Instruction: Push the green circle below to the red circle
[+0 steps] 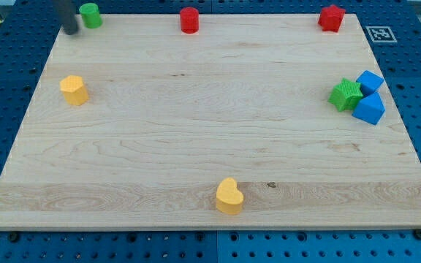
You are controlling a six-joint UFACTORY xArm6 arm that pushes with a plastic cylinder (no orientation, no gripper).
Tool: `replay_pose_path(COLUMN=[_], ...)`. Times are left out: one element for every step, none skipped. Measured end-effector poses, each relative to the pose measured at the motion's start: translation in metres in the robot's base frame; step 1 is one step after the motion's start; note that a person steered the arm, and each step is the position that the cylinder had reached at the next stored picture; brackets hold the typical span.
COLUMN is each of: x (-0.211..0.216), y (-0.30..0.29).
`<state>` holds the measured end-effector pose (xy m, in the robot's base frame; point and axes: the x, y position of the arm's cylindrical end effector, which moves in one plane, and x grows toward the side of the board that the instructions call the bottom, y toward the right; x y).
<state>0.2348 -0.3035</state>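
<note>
The green circle (90, 14) stands at the top left corner of the wooden board (210, 146). The red circle (189, 20) stands at the top edge, near the middle, well to the right of the green one. My tip (71, 31) is just to the left of and slightly below the green circle, very close to it; I cannot tell if they touch.
A red block (331, 17) sits at the top right. A green star-like block (346, 94) and two blue blocks (369, 82) (369, 109) cluster at the right edge. A yellow block (74, 90) sits at the left, a yellow heart (229, 196) at the bottom middle.
</note>
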Motion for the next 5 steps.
replay_pose_path(x=[-0.016,-0.043,-0.044,-0.043,-0.044], y=[-0.002,0.000,0.004,0.029,0.052])
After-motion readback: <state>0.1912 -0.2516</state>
